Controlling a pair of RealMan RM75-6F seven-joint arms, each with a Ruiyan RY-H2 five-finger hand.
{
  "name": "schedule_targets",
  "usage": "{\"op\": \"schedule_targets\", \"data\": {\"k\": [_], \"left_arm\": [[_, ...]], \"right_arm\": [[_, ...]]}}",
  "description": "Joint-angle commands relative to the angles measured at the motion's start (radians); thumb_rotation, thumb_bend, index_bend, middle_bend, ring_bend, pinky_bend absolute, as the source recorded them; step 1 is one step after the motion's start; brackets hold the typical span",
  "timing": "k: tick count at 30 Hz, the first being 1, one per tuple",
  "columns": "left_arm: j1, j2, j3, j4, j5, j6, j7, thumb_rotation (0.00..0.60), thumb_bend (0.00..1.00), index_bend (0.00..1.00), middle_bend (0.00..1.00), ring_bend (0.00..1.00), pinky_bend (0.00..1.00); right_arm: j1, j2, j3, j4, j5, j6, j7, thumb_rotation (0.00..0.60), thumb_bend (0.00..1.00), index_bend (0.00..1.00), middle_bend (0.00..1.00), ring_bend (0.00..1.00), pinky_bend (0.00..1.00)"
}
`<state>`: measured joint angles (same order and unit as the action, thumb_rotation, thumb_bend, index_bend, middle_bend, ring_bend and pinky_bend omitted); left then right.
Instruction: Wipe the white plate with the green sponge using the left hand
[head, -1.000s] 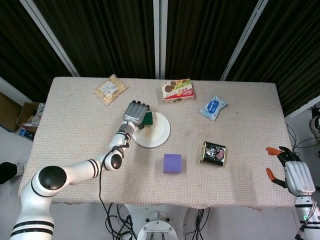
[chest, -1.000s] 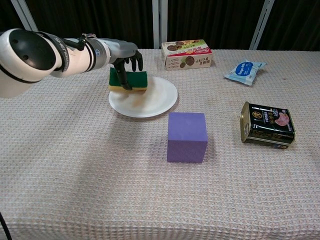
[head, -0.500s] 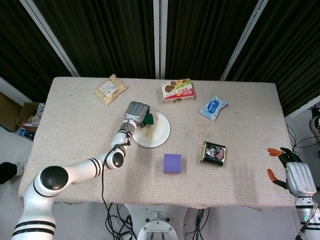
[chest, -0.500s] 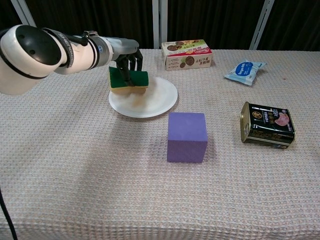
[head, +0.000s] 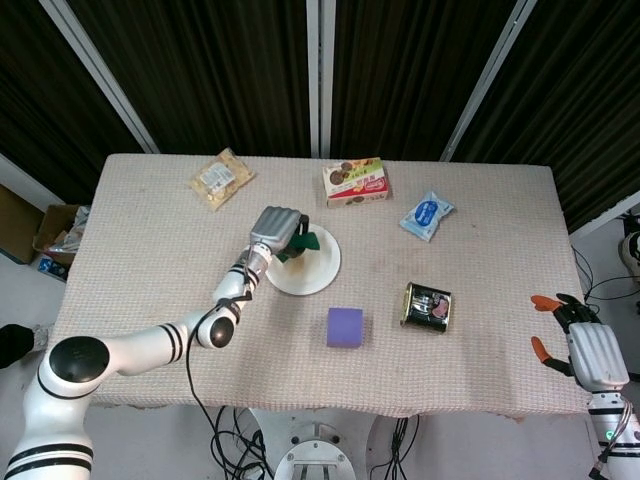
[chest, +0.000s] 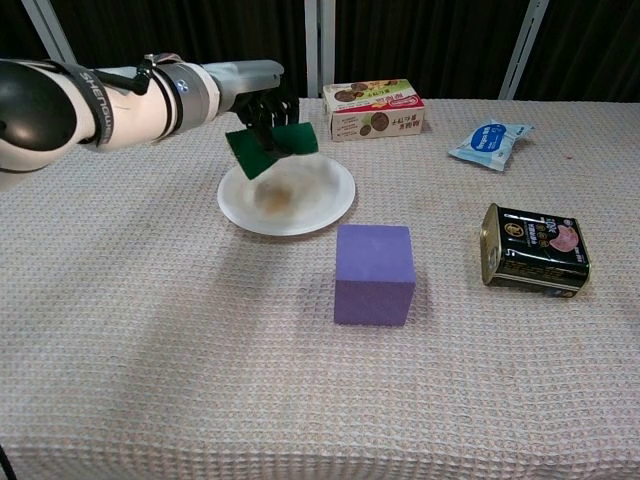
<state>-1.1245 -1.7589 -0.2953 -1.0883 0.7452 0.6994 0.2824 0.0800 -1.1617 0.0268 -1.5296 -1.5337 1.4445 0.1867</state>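
The white plate (chest: 297, 205) (head: 318, 272) lies on the table left of centre, with a brownish smear near its middle. My left hand (chest: 262, 100) (head: 277, 228) grips the green sponge (chest: 270, 145) (head: 307, 241) and holds it tilted, lifted a little above the plate's far-left part. My right hand (head: 585, 340) hangs off the table's near right corner with fingers spread and nothing in it; the chest view does not show it.
A purple cube (chest: 374, 273) stands just in front of the plate. A black tin (chest: 534, 248) lies to the right. A cookie box (chest: 373, 108), a blue packet (chest: 489, 142) and a snack bag (head: 221, 178) sit along the far side.
The left hand has raised the sponge off the plate's rim and shifted it rightward over the plate, tilting it. The right hand has barely moved.
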Motion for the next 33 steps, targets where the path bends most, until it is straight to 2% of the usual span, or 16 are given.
{"op": "schedule_targets", "data": {"k": [1,6,12,23,29,33], "left_arm": [[0.033,-0.03,-0.017,-0.005,0.106,0.007,-0.115,0.6,0.35,0.55,0.58,0.45,0.39],[0.015,-0.117,-0.013,0.088,0.162,0.014,-0.15,0.6,0.35,0.55,0.58,0.44,0.35],[-0.015,-0.217,-0.03,0.229,0.172,0.006,-0.162,0.6,0.35,0.55,0.58,0.44,0.33],[-0.032,-0.321,-0.042,0.451,0.178,-0.028,-0.144,0.6,0.36,0.55,0.58,0.44,0.33],[-0.016,-0.27,-0.058,0.369,0.23,0.02,-0.177,0.6,0.35,0.55,0.58,0.44,0.33],[0.002,-0.233,-0.078,0.281,0.21,0.023,-0.17,0.6,0.35,0.55,0.58,0.44,0.33]], "right_arm": [[0.001,0.0,0.001,-0.003,-0.001,0.0,-0.003,0.6,0.26,0.25,0.3,0.16,0.24],[-0.001,0.005,0.002,-0.012,0.005,0.0,-0.011,0.6,0.26,0.25,0.3,0.16,0.24],[-0.003,0.005,0.001,-0.018,0.01,-0.001,-0.019,0.6,0.26,0.25,0.3,0.16,0.24],[-0.005,0.009,0.002,-0.026,0.016,-0.002,-0.027,0.6,0.26,0.25,0.3,0.16,0.24],[-0.008,0.01,0.001,-0.026,0.011,0.004,-0.024,0.6,0.26,0.25,0.3,0.16,0.24],[-0.009,0.008,0.001,-0.024,0.007,0.008,-0.022,0.6,0.26,0.25,0.3,0.16,0.24]]}}
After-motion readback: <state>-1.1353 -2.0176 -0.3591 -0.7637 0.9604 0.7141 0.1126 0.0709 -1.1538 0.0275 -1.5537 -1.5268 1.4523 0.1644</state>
